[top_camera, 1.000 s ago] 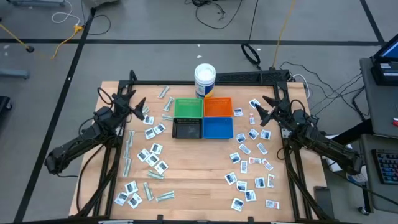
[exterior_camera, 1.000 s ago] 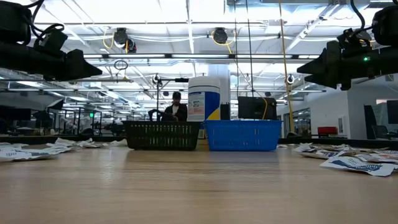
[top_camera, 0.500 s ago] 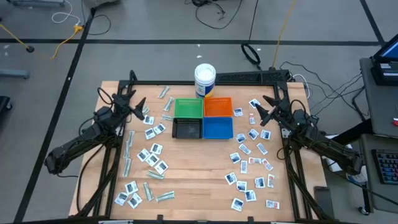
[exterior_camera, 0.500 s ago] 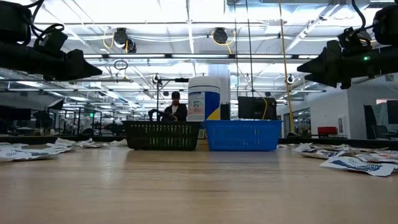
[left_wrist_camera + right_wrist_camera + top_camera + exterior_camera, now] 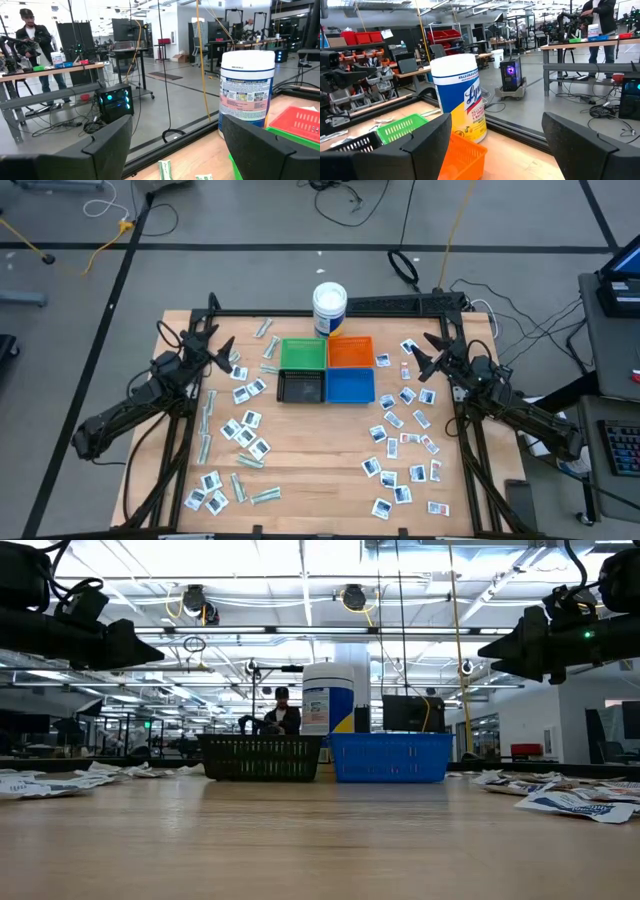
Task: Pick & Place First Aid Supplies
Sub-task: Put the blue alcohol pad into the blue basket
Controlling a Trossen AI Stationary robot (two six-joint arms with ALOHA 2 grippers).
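The first aid supplies lie flat on the wooden table in two scatters: white sachets and pale-green strips [image 5: 240, 430] on the left, white sachets [image 5: 405, 425] on the right. My left gripper [image 5: 222, 348] hovers open above the table's far left, pointing level toward the bins. My right gripper [image 5: 425, 352] hovers open above the far right, pointing level toward the bins as well. In each wrist view the two dark fingers stand wide apart with nothing between them [image 5: 175, 145] [image 5: 495, 145].
Four square bins sit together at the far middle: green [image 5: 302, 353], orange [image 5: 350, 352], black [image 5: 300, 386], blue [image 5: 350, 385]. A white tub with a blue label [image 5: 329, 308] stands behind them. People stand at benches in the room beyond the table.
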